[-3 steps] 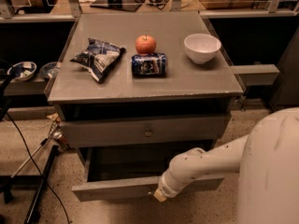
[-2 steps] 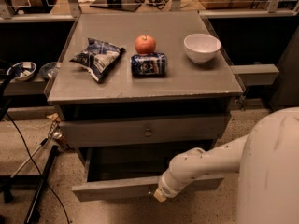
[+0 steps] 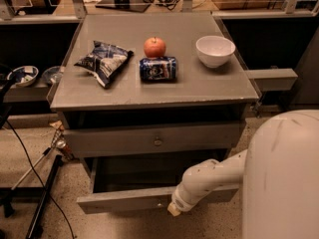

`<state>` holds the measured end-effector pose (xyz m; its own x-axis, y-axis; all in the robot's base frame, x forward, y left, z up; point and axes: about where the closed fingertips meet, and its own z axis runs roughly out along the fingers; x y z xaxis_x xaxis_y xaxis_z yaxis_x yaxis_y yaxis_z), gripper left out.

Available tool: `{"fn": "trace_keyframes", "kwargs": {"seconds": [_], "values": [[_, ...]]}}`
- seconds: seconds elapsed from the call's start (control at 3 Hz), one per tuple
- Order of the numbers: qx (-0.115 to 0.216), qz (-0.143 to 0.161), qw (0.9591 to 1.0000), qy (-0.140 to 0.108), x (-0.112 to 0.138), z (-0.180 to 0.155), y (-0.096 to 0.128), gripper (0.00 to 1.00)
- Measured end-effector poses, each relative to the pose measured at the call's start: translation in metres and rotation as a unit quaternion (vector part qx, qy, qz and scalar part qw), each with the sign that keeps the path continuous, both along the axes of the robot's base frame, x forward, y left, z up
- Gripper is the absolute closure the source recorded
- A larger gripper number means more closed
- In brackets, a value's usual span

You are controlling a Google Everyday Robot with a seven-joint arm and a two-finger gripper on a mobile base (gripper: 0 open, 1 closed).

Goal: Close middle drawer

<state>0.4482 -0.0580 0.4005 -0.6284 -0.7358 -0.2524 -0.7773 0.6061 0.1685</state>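
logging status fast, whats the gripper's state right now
Gripper: low at the front of the pulled-out middle drawer; it is closed; whether it is holding anything cannot be told.

A robot lab or test room: speckled floor (image 3: 30,138), loose cables (image 3: 31,169) at 8 o'clock, monitor foot (image 3: 122,2) at 12 o'clock, staged grey cabinet (image 3: 199,86) centre, gripper (image 3: 174,209) at 6 o'clock.

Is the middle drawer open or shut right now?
Open. The middle drawer juts out, interior exposed; the gripper sits at its front.
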Motion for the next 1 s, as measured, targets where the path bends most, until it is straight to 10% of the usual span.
{"fn": "trace_keyframes", "kwargs": {"seconds": [1.0], "values": [[0.009, 0.006, 0.9998, -0.018, 0.015, 0.008, 0.022, 1.0]]}}
